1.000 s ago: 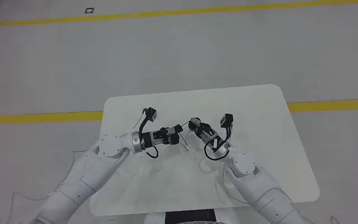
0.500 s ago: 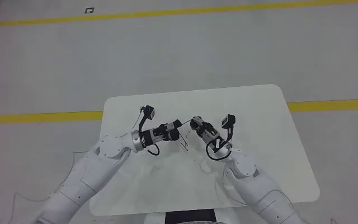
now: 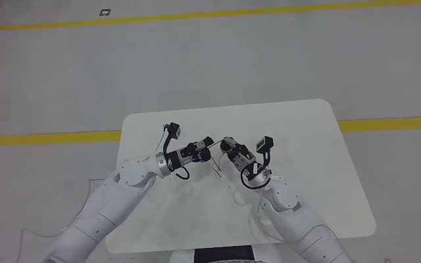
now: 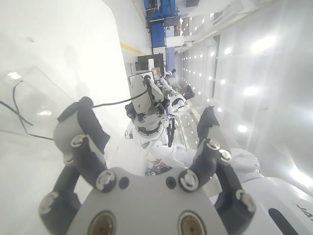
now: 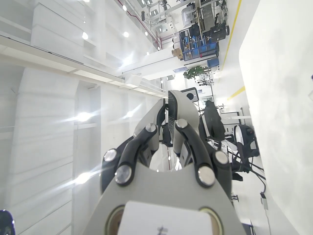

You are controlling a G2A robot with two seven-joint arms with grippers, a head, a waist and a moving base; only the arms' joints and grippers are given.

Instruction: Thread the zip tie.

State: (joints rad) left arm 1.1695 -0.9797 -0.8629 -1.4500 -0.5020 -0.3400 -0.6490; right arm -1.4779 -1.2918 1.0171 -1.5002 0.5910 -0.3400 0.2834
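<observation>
A white round-cornered table point(image 3: 316, 131) stands on a pale grey floor point(image 3: 197, 59). A far yellow line point(image 3: 197, 14) and a nearer yellow line point(image 3: 59, 138) cross the floor. Beyond are blue shelving point(image 5: 198, 47), a potted plant point(image 5: 194, 72) and bright ceiling lights point(image 5: 84, 116).

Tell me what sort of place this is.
Probably a robotics lab or workshop hall, not a home: a yellow line painted on the grey floor, blue racks loaded with equipment, and another white robot standing in the background.
</observation>
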